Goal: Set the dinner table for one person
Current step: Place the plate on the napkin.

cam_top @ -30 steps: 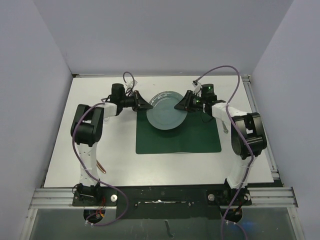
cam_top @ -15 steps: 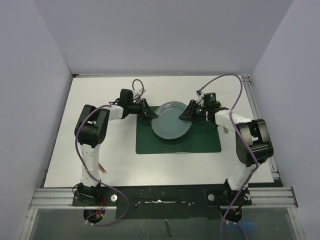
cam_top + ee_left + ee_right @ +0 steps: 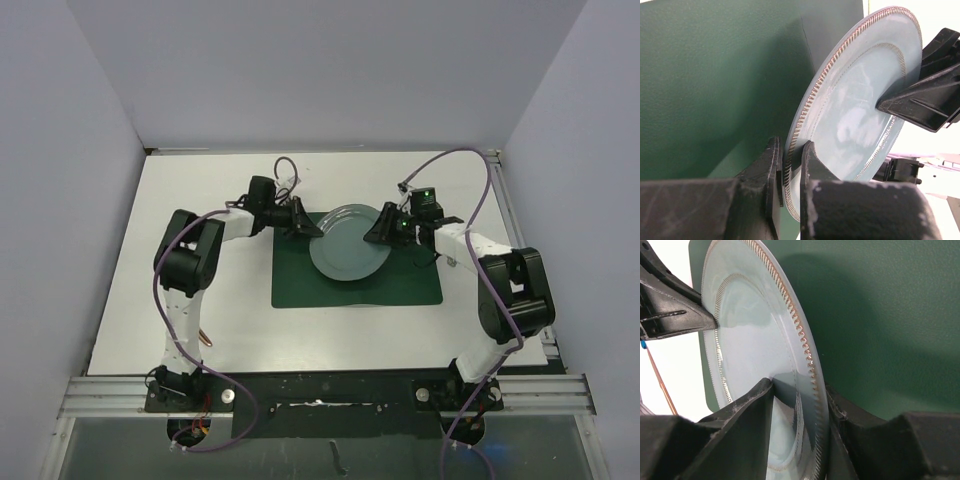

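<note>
The white dinner table spreads out under both arms, with a dark green placemat lying at its middle. Over the far half of the mat is a pale blue-grey plate with a beaded rim, flanked by the two grippers. The left gripper has its fingers pinched tight on the plate's left rim. The right gripper straddles the right rim, fingers on either side of it. Whether they press on it or stand just clear, I cannot tell.

No readable text, label, brand or number appears anywhere.
</note>
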Controlling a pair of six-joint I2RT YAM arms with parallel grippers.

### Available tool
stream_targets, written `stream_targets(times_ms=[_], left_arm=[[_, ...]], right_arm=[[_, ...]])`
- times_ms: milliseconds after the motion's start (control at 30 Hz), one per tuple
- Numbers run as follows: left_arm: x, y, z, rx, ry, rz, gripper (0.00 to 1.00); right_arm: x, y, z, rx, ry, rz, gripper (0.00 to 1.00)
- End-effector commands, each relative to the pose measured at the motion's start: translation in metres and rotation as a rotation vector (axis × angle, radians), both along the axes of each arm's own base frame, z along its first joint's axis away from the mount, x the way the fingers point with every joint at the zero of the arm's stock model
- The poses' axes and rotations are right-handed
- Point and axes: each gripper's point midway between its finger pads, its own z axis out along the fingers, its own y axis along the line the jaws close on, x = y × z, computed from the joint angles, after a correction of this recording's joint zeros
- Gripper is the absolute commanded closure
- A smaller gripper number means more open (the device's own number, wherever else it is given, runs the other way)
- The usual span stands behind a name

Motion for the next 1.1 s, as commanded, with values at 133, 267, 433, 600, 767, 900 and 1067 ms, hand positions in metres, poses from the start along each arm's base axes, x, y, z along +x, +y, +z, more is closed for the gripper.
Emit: stream_targets(times_ms=[133, 267, 433, 600, 767, 900, 1067], left_arm=[[-0.06, -0.1, 0.083, -0.144, -0.177, -0.268, 1.0], [-0.065, -0.105, 0.075, -0.132, -0.164, -0.285, 1.0], [-0.068, -0.113, 0.061, -0.113, -0.142, -0.309, 1.0], [-0.066, -0.113, 0.036, -0.089, -0.103, -0.313, 1.0], [-0.068, -0.111, 0.015, -0.066, -0.069, -0.308, 1.0], [-0.066, -0.109, 0.008, -0.057, -0.061, -0.301, 1.0], [-0.063, -0.108, 0.002, -0.051, -0.05, -0.295, 1.0]], right_arm=[[-0.052, 0.051, -0.019, -0.061, -0.022, 0.293, 1.0], [-0.057, 0.048, -0.029, -0.088, -0.002, 0.298, 1.0], [-0.06, 0.042, -0.047, -0.126, 0.033, 0.304, 1.0], [-0.061, 0.039, -0.065, -0.149, 0.064, 0.306, 1.0], [-0.062, 0.033, -0.081, -0.189, 0.103, 0.299, 1.0], [-0.062, 0.025, -0.085, -0.241, 0.118, 0.283, 1.0], [-0.058, 0.01, -0.084, -0.322, 0.121, 0.25, 0.93]])
